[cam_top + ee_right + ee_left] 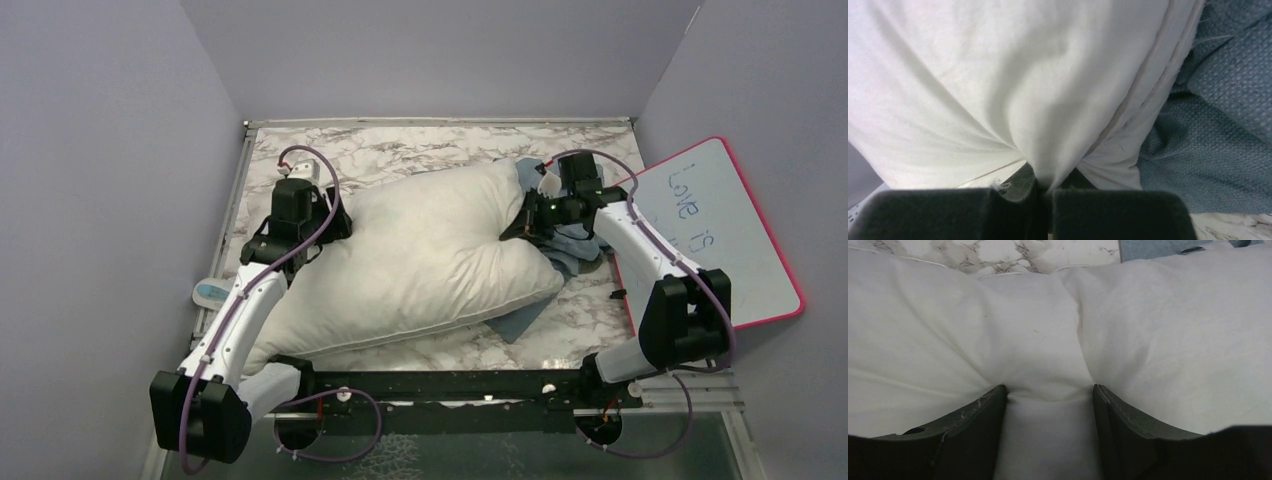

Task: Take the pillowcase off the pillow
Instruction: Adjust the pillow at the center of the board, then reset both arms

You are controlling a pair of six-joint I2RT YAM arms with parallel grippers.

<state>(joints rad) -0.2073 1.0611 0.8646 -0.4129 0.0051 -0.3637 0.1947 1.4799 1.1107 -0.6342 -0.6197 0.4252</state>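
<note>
The white pillow [430, 260] lies bare across the middle of the marble table, plump in the middle. The grey-blue pillowcase [572, 250] lies crumpled under and behind its right end, off the pillow. My left gripper [338, 225] pinches a thick fold of the pillow's left end; in the left wrist view the gripper [1046, 390] has white pillow [1048, 340] bulging between the fingers. My right gripper [518, 228] is shut on the pillow's right edge; in the right wrist view the gripper [1048, 187] clamps white pillow cloth [998, 75], with the pillowcase [1208, 150] beside it.
A pink-rimmed whiteboard [715, 230] with writing leans at the right edge of the table. A small white and blue object [212, 292] sits at the left edge. Grey walls close in the left, back and right sides.
</note>
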